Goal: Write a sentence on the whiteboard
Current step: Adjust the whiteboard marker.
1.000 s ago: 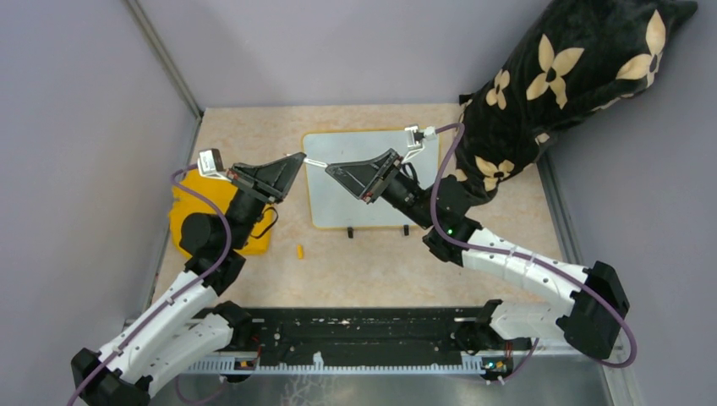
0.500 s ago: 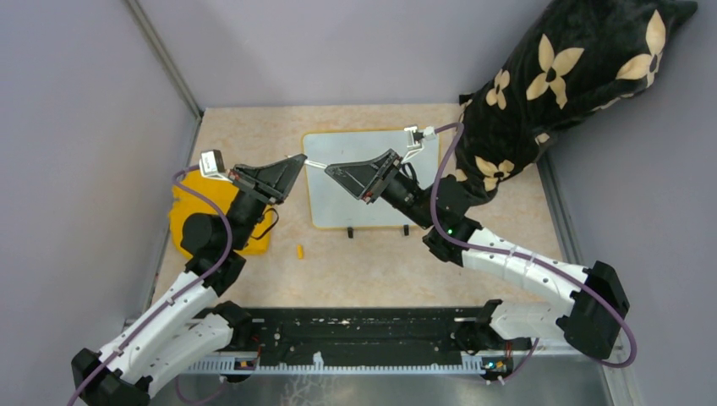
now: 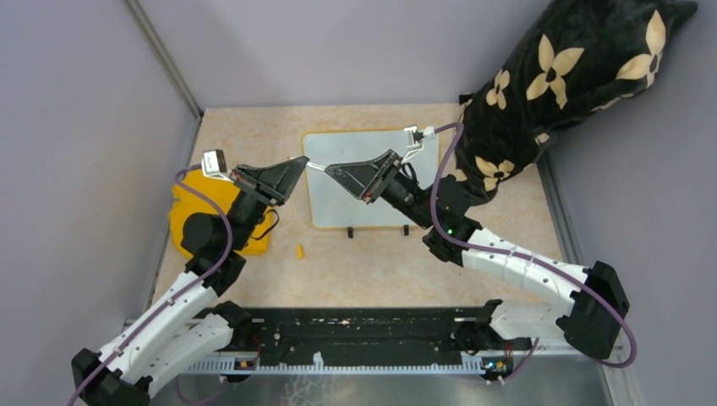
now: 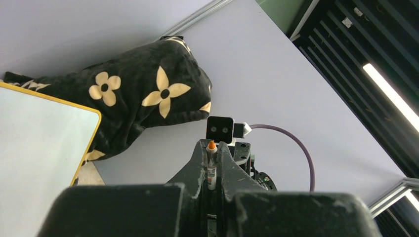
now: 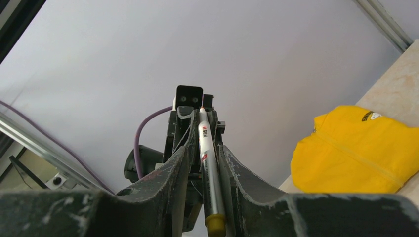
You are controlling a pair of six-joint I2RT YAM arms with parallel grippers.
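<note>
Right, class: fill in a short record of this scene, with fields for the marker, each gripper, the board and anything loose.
marker: white, held in the air between both grippers, over the board's left edge
left gripper: shut on the marker
right gripper: shut on the marker
whiteboard: flat on the table, no writing visible
small orange piece: loose on the table, nearer than the board
yellow cloth: beneath the left arm

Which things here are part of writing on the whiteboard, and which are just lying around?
For the job:
whiteboard
marker, gripped by both the left tool and the right tool
small orange cap, probably the marker's

Lying about:
yellow cloth
black flowered cushion
</note>
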